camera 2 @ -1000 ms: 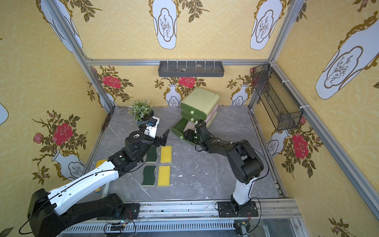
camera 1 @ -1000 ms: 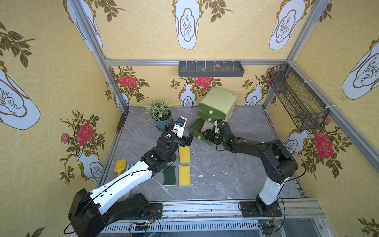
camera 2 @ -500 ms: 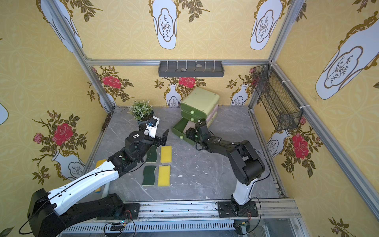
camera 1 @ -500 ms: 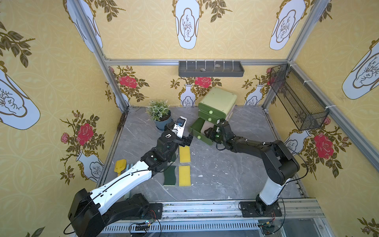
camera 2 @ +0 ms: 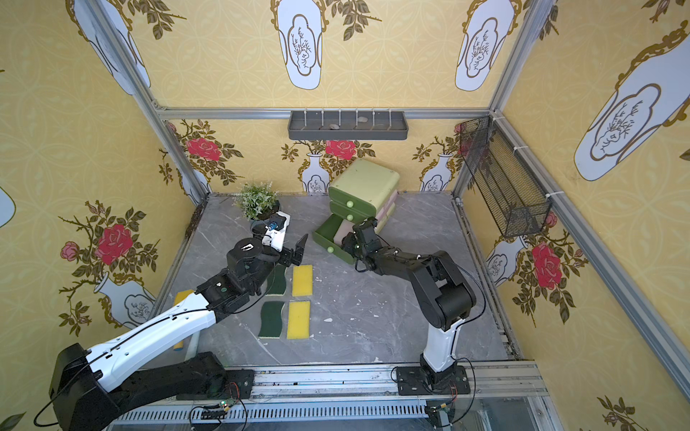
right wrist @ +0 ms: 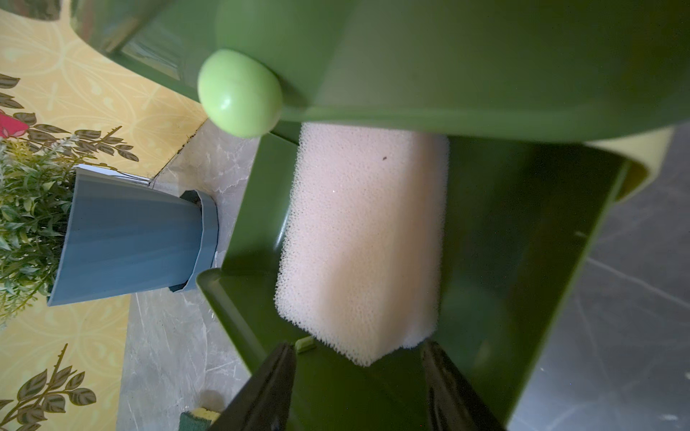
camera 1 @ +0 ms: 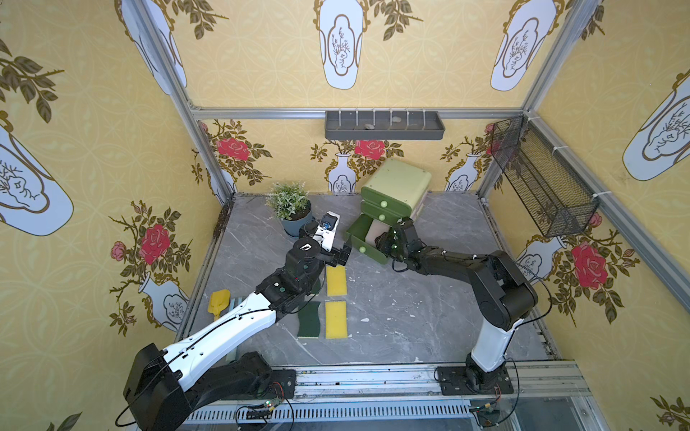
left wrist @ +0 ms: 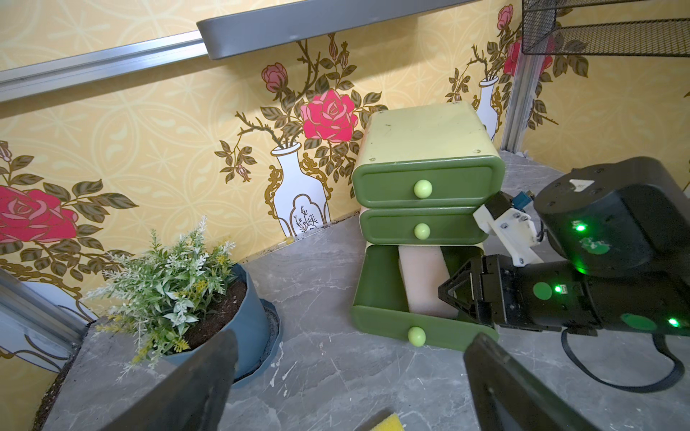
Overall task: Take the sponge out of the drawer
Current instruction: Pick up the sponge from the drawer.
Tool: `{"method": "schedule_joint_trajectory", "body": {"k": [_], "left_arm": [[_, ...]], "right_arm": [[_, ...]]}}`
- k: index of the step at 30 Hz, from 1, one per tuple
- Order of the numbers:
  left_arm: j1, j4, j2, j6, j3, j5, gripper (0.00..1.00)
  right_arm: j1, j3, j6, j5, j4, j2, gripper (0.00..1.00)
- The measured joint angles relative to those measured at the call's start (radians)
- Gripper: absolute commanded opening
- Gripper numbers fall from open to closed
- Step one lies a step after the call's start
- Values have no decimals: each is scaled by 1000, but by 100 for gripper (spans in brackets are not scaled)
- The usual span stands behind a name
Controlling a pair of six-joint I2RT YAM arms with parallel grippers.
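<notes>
Right wrist view: pink sponge (right wrist: pixel 358 239) lay lengthwise in pulled-out bottom drawer (right wrist: pixel 522 261), far end tucked under middle drawer (right wrist: pixel 448 56). Right claw (right wrist: pixel 356 347) part open, fingers either side of sponge's near end, nothing gripped yet. Left claw (left wrist: pixel 354 337) wide open, empty, near drawer front. Risks, as judged: shallow pinch on soft foam could slip; straight lift could snag sponge on middle drawer.
</notes>
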State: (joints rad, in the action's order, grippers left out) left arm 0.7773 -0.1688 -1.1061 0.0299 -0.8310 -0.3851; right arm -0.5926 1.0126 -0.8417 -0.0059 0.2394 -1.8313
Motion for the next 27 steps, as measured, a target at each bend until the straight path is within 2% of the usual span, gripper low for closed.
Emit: {"method": "schedule_joint_trajectory", "body": {"k": [16,27], "left_arm": [[0,-1,11,7,0,-7,100],[0,-1,11,7,0,-7,100]], "right_arm": [[-1,43,-22,17,0,-58,44],[-1,51,-26,16,2,-73,21]]}}
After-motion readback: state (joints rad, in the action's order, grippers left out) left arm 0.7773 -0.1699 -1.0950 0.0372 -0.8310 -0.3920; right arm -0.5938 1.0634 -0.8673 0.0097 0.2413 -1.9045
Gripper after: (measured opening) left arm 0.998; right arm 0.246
